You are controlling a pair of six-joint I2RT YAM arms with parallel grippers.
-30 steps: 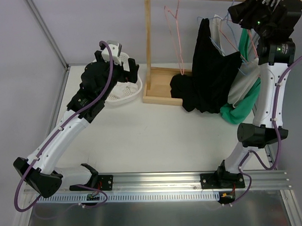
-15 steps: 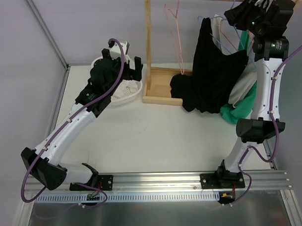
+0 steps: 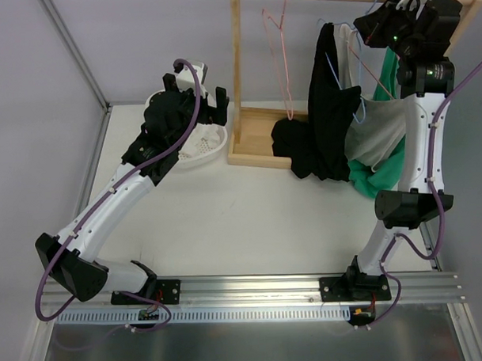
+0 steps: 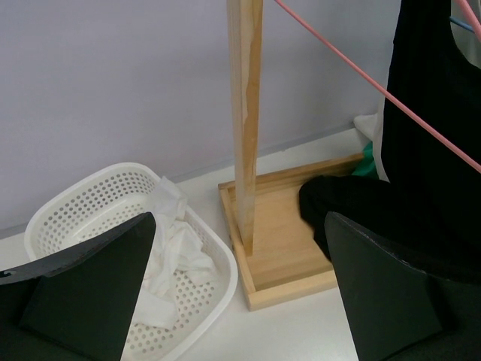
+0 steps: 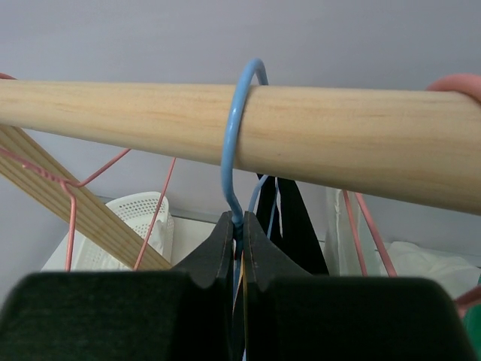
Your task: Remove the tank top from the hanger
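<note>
The black tank top (image 3: 332, 106) hangs from a blue wire hanger (image 3: 329, 60) on the rack's wooden rod (image 5: 361, 139), its hem pooled on the rack base. My right gripper (image 5: 235, 219) is shut on the blue hanger's neck just under its hook (image 5: 239, 113), high beside the rod in the top view (image 3: 372, 27). The tank top's straps (image 5: 293, 218) show behind the fingers. My left gripper (image 3: 195, 99) hovers open over the basket, left of the rack post, nothing between its fingers (image 4: 98, 293). The black fabric (image 4: 428, 113) shows at the right of the left wrist view.
A white perforated basket (image 3: 202, 148) with white cloth sits left of the wooden rack base (image 3: 254, 136). An empty pink hanger (image 3: 279, 36) hangs on the rod. Grey (image 3: 382, 132) and green (image 3: 382, 179) garments hang right of the tank top. The rack post (image 4: 245, 113) stands close ahead of the left gripper.
My right gripper has closed on the blue hanger's neck. The hanging garments have swung left. The left arm has stayed over the basket, still open.
</note>
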